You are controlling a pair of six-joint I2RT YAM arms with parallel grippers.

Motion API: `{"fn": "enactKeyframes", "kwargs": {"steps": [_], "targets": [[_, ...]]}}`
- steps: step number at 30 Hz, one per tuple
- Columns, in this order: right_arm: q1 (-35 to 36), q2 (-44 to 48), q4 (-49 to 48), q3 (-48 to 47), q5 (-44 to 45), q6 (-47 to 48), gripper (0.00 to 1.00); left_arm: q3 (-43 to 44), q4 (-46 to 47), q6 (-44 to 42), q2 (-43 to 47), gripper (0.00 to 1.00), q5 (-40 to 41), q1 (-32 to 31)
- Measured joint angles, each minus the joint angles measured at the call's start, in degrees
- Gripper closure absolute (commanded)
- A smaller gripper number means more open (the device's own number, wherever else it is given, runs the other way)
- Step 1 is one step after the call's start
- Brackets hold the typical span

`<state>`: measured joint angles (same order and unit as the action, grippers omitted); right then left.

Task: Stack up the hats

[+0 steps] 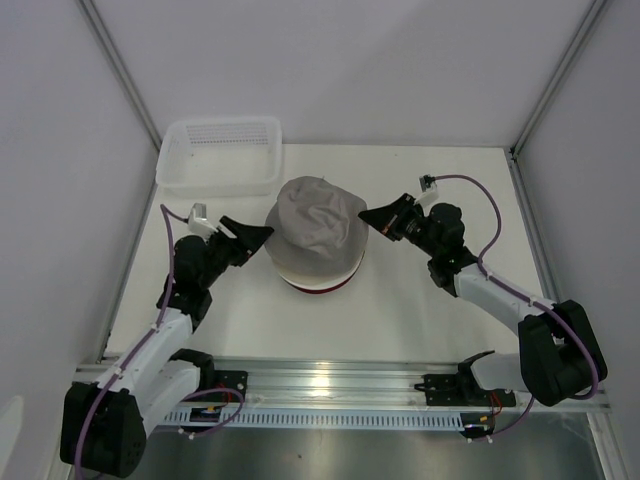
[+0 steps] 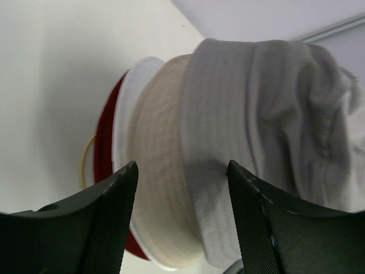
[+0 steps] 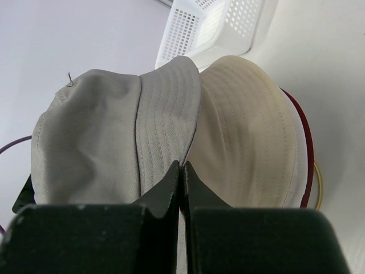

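Squarely between left pincer (image 1: 258, 236) and right pincer (image 1: 366, 216), stacked hats (image 1: 316, 228).

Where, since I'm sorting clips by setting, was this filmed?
Probably a robot lab test cell, not a home: bare white panels in aluminium framing, two arms bolted to a metal rail, and props on the table: stacked hats and a mesh basket.

Robot test cell, lab-type setting, not domestic. Plain white tabletop (image 1: 400, 310) boxed in by blank white panels (image 1: 350, 70) on aluminium profile posts (image 1: 120, 70). Left arm (image 1: 165, 320) and right arm (image 1: 500, 295) bolted to an aluminium rail (image 1: 340, 385) at the near edge, purple cables (image 1: 462, 178) exposed; only props are stacked hats (image 1: 318, 235) and a white mesh basket (image 1: 220, 155).
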<state>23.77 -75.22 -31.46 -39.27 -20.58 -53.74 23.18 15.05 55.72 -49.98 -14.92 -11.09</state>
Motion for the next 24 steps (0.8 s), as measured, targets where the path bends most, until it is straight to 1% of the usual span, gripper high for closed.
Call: {"fn": "enactKeyframes", "kwargs": {"steps": [5,7,8,9,10,11,16,20,24], "targets": [[0.2,-0.2,0.1,0.0,0.3,0.0,1.0,0.0,5.1,1.3,-1.4,0.35,-4.1,0.0],[0.2,-0.4,0.2,0.0,0.4,0.0,1.0,0.0,6.9,2.1,-2.3,0.46,-5.6,0.0],[0.2,-0.5,0.2,0.0,0.4,0.0,1.0,0.0,7.6,2.5,-2.8,0.54,-6.3,0.0],[0.2,-0.7,0.2,0.0,0.4,0.0,1.0,0.0,8.4,2.8,-3.3,0.75,-6.8,0.0],[0.3,-0.7,0.3,0.0,0.4,0.0,1.0,0.0,9.0,3.5,-3.9,0.85,-7.0,0.0],[0.3,-0.8,0.5,0.0,0.6,0.0,1.0,0.0,9.4,3.5,-4.4,0.99,-7.1,0.0],[0.3,-0.8,2.4,0.0,2.1,0.7,1.0,0.0,10.0,3.5,-5.2,0.99,-6.7,0.1],[0.5,-0.8,5.7,0.0,4.2,1.6,1.0,0.0,8.1,2.0,-5.4,0.99,-4.7,0.1],[0.7,-1.1,7.8,0.0,4.9,2.1,1.0,0.0,7.7,0.9,-7.4,0.99,-3.8,0.1]]}}
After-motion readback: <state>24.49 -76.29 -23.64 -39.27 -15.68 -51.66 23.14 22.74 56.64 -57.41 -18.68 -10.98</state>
